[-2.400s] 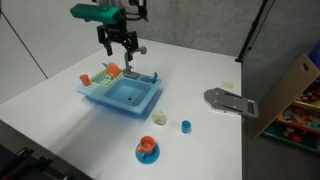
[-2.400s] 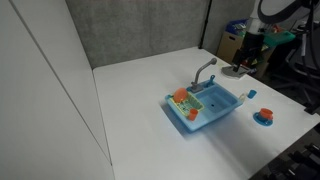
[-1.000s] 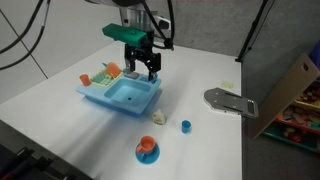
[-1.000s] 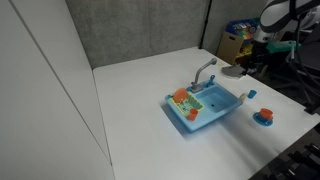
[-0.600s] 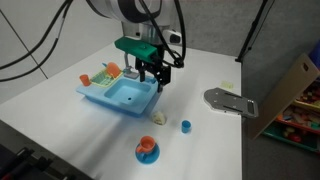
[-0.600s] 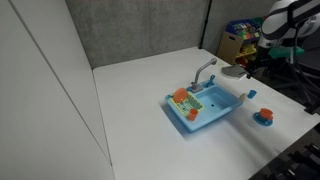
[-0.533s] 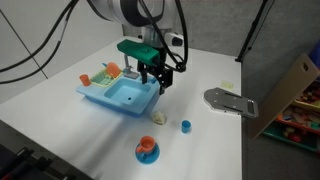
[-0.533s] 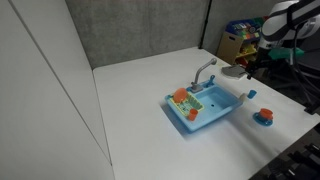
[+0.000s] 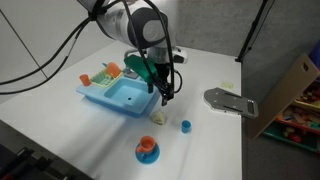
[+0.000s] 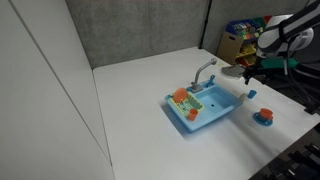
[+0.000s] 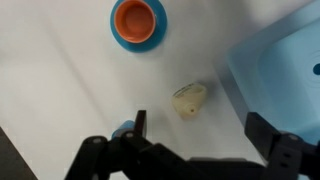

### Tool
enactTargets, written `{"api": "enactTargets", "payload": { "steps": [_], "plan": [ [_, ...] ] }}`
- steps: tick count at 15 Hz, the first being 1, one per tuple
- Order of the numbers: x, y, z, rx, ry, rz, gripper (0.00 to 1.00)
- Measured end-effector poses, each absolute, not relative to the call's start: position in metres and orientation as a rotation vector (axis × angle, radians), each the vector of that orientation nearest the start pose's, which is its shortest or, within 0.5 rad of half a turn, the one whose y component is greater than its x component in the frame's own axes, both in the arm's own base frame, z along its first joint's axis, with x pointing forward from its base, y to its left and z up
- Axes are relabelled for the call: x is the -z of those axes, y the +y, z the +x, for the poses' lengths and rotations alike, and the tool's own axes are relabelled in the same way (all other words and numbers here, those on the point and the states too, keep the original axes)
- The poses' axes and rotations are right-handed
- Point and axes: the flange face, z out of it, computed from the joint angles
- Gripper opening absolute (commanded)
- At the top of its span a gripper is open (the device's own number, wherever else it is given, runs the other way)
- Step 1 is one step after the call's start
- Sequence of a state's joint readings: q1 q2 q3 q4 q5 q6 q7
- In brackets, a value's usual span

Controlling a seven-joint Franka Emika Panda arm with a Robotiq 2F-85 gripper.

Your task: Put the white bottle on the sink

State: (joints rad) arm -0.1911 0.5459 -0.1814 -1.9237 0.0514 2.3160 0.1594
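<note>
The white bottle (image 9: pixel 157 118) lies on its side on the white table, just off the sink's near corner. In the wrist view the white bottle (image 11: pixel 188 100) sits ahead of and between my fingertips. The light-blue sink (image 9: pixel 122 95) holds orange and green items in its side rack. It also shows in an exterior view (image 10: pixel 205 106) and at the wrist view's right edge (image 11: pixel 285 60). My gripper (image 9: pixel 165 92) is open and empty, hovering above the bottle beside the sink; in the wrist view the gripper (image 11: pixel 200 128) has its fingers wide apart.
A small blue cup (image 9: pixel 186 126) stands next to the bottle, partly behind my finger in the wrist view (image 11: pixel 124 129). An orange cup on a blue saucer (image 9: pixel 147 150) stands near the front edge. A grey flat object (image 9: pixel 230 102) lies to the right. The grey faucet (image 10: pixel 205 70) rises behind the basin.
My gripper has moved from above the sink's faucet across the basin toward the bottle side and come lower. It stays open. The bottle and cups have not moved.
</note>
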Motion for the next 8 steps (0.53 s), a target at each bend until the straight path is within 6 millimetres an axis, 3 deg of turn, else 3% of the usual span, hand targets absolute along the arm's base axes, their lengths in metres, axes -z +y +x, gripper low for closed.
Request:
{"api": "enactTargets", "payload": {
  "steps": [8],
  "plan": [
    [-0.168, -0.223, 0.571, -0.203, 1.165, -2.913, 1.00]
  ]
}}
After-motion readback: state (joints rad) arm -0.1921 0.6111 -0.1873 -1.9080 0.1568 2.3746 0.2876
